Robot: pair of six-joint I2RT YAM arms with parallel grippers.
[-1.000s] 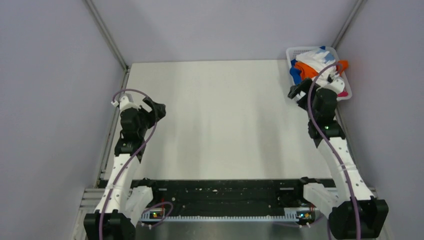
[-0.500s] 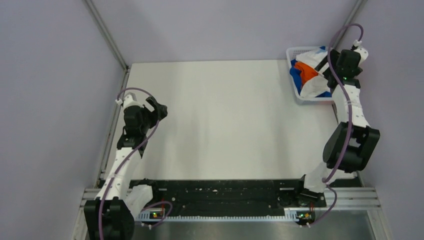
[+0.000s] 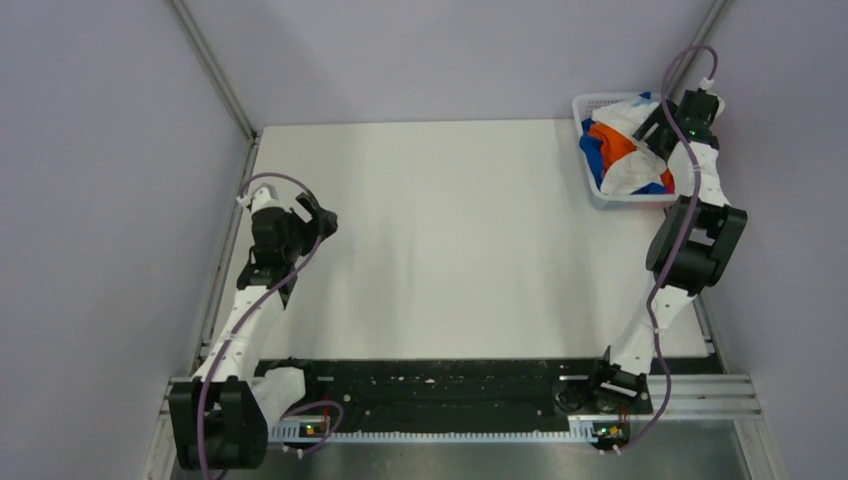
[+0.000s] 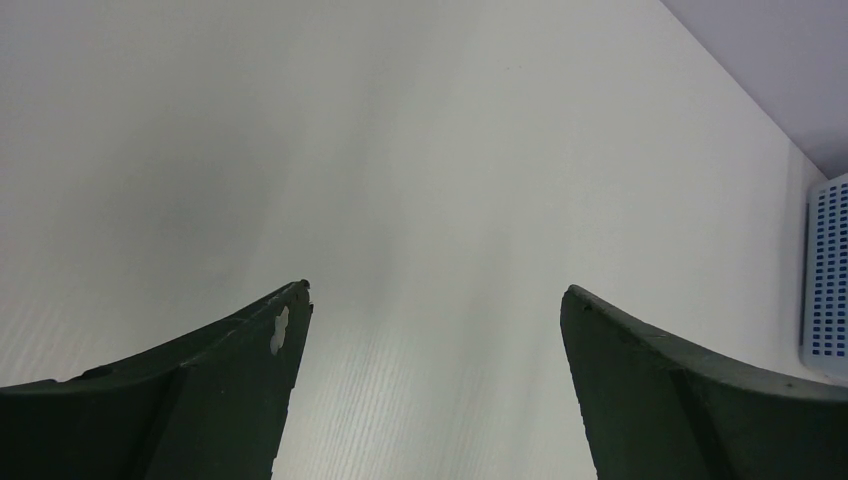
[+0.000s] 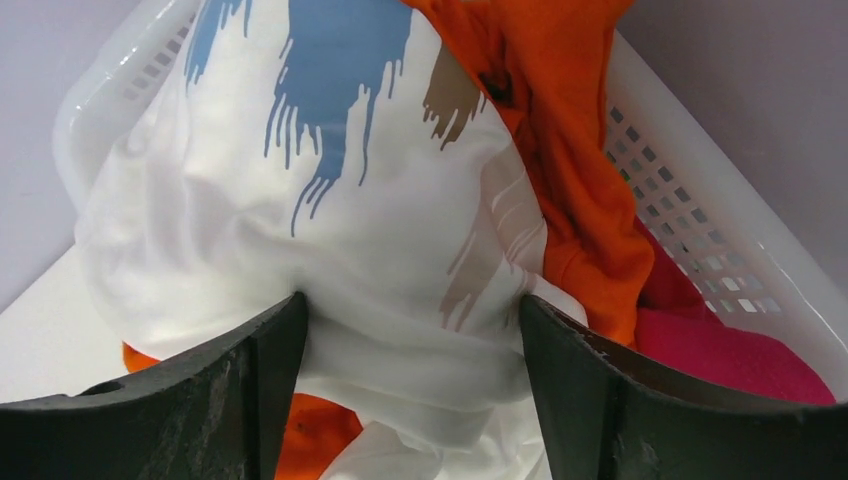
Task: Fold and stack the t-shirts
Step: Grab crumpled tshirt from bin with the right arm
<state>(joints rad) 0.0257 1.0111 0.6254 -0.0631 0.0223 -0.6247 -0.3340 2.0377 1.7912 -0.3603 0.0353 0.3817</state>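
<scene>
White cloth bulges between the wide-spread fingers of the right gripper (image 5: 412, 305), set to pinch the white t-shirt (image 5: 300, 200) heaped with the orange t-shirt (image 5: 560, 150) and pink t-shirt (image 5: 730, 355) in the basket (image 5: 690, 200), far right. The left gripper (image 4: 435, 290), open wider, hovers over the table (image 4: 400, 120) at the left.

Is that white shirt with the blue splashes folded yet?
No. The white shirt lies crumpled in the basket, bunched against an orange shirt.
</scene>
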